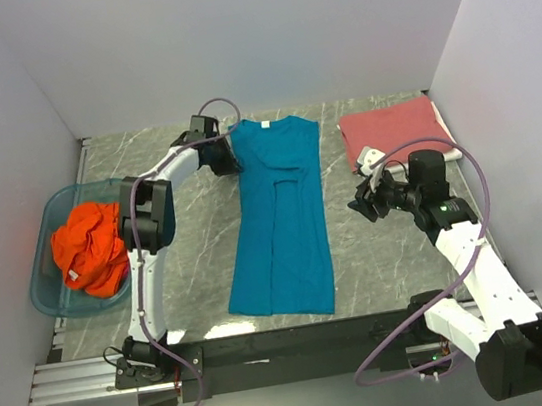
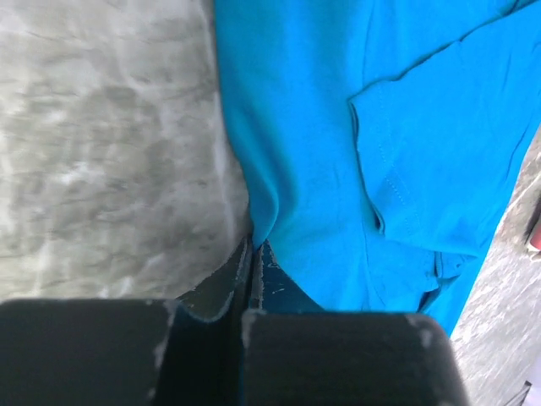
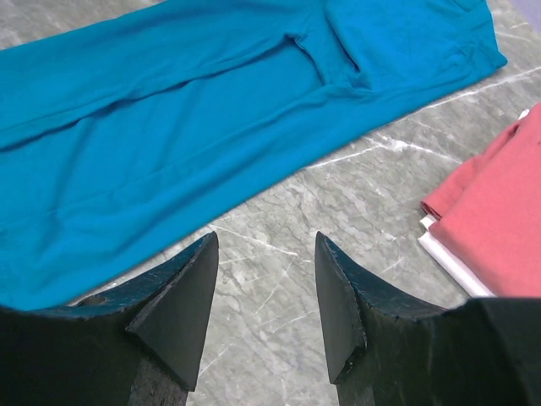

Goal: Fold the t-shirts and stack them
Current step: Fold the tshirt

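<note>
The teal blue t-shirt (image 1: 282, 211) lies lengthwise in the middle of the table, its sides folded in to make a long strip. My left gripper (image 1: 228, 161) is at its left edge, towards the far end. In the left wrist view the gripper (image 2: 256, 245) is shut, with the edge of the teal t-shirt (image 2: 338, 127) pinched at its tips. My right gripper (image 1: 360, 201) hovers open over bare table, right of the shirt. Nothing is between its jaws (image 3: 266, 245), and the teal t-shirt (image 3: 169, 127) lies beyond them. The dusty red t-shirt (image 1: 392, 128) lies folded at the back right. The orange t-shirt (image 1: 91, 248) is crumpled in the tub.
A translucent blue tub (image 1: 45, 285) stands at the left edge of the marble table. A white cloth (image 3: 448, 258) shows under the red t-shirt (image 3: 499, 220). Walls close in the left, back and right sides.
</note>
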`<state>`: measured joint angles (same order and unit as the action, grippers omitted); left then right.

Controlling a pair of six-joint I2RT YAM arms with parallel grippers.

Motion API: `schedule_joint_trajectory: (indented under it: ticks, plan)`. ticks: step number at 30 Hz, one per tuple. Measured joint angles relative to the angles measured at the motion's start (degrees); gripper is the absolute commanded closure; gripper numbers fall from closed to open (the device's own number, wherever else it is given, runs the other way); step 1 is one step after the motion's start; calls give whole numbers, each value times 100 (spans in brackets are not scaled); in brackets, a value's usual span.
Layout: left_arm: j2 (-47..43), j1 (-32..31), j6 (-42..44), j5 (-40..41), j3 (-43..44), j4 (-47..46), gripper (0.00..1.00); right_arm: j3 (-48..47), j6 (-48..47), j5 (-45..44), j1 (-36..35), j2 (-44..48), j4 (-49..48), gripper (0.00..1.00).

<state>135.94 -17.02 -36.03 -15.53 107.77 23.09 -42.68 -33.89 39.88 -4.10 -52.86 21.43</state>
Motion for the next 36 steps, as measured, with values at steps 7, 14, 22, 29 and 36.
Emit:
schedule_joint_trajectory:
  ticks: [7,14,22,29,36]
  plan:
    - [-17,260,4,-24,-44,-57,100,0,42,107,57,-157,9,44]
    - [-326,540,116,90,-483,-142,62,-28,13,184,72,-529,96,43]
    - [-1985,634,540,986,-1862,-205,33,-691,17,516,70,-1510,619,43]
    - [-4577,632,1019,1115,-2931,-356,33,-1580,247,564,-299,-2356,822,43]
    - [-7750,522,1897,601,-5757,-1115,11,-1161,-833,345,-1495,-1993,935,29]
